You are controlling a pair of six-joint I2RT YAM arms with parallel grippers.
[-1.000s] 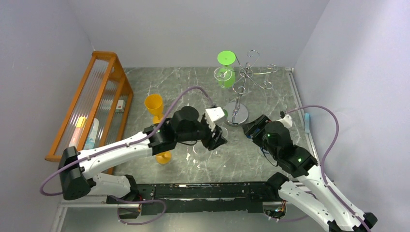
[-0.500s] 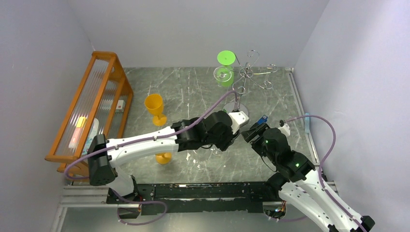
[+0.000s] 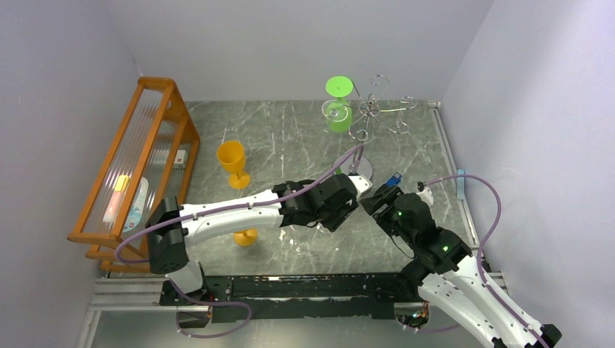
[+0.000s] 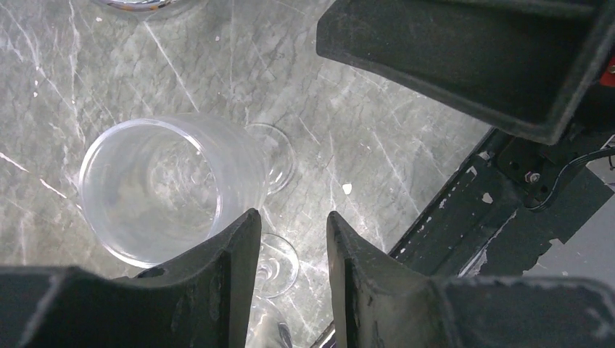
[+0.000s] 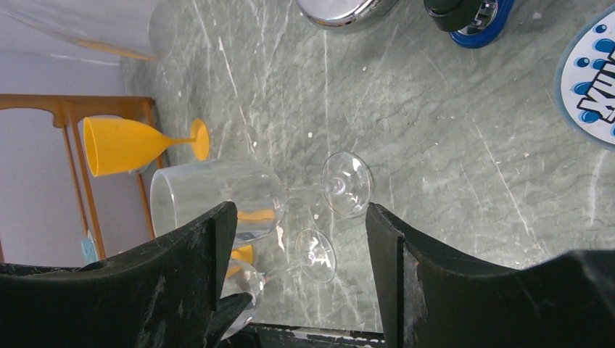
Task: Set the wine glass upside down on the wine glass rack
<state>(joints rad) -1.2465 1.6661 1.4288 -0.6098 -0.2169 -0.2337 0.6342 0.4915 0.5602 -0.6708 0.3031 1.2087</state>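
The chrome wine glass rack (image 3: 370,109) stands at the back right on a round mirrored base (image 3: 360,168); that base also shows in the right wrist view (image 5: 344,11). A green glass (image 3: 339,105) and a clear glass (image 3: 331,111) hang on it. Two clear wine glasses stand near the front middle (image 3: 299,239). In the left wrist view one bowl (image 4: 156,192) is left of my open, empty left gripper (image 4: 290,217), and a second foot (image 4: 277,262) lies between the fingers, below them. My right gripper (image 5: 299,214) is open and empty above the same glasses (image 5: 210,199). The grippers (image 3: 353,196) (image 3: 377,198) nearly meet.
Two orange goblets stand at the left middle (image 3: 232,161) and front (image 3: 245,235). An orange wooden slatted rack (image 3: 138,152) lines the left wall. A round blue-and-white disc (image 5: 591,80) and a blue-rimmed black object (image 5: 471,18) lie near the rack base. The table's front edge is close below the glasses.
My left arm has lowered its gripper just left of the right gripper. The right gripper shifted slightly forward and down.
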